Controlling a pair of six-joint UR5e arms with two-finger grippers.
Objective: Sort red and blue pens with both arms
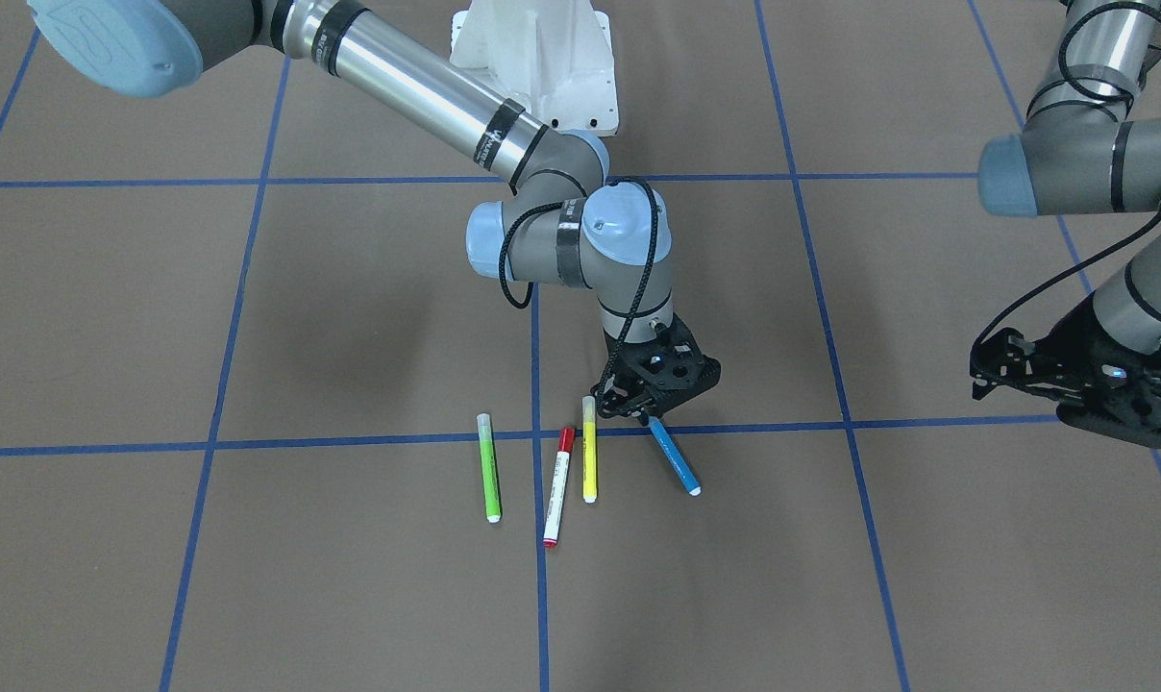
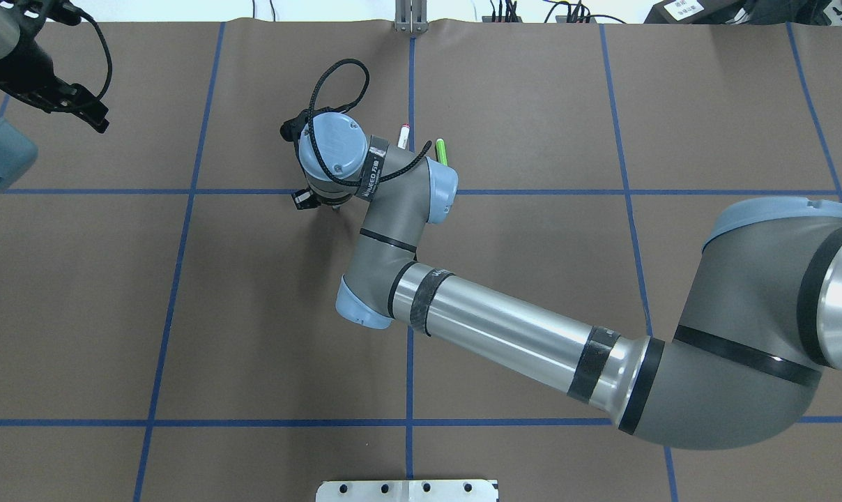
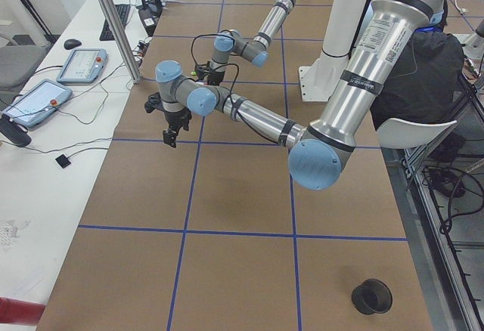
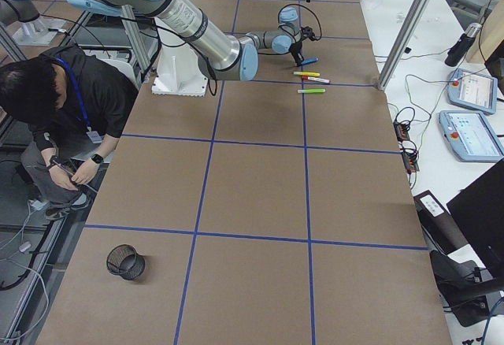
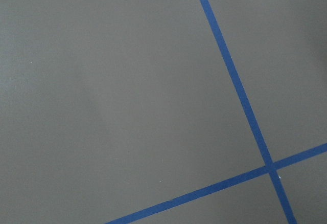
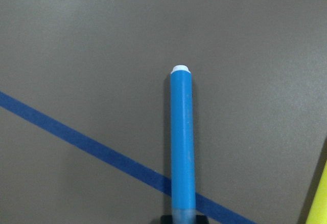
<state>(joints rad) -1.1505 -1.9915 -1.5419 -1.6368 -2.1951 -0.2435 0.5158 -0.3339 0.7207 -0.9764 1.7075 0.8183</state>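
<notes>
The blue pen (image 1: pixel 677 461) lies slanted across a blue tape line, white end toward the front. My right gripper (image 1: pixel 650 418) is down at its capped end and looks shut on it. In the right wrist view the blue pen (image 6: pixel 182 142) runs straight up from the bottom edge, with a bit of black fingertip at its base. The red pen (image 1: pixel 557 490), white barrel with a red cap, lies outside that view. My left gripper (image 1: pixel 1061 408) hangs far off at the table's side, open, holding nothing, and its wrist view shows only bare mat.
A yellow marker (image 1: pixel 589 452) lies between the red and blue pens, and a lime-green marker (image 1: pixel 489 471) beyond the red one. A black cup (image 4: pixel 126 261) stands at the far end of the table. A person (image 4: pixel 55 124) sits beside the robot's white base (image 1: pixel 542 58).
</notes>
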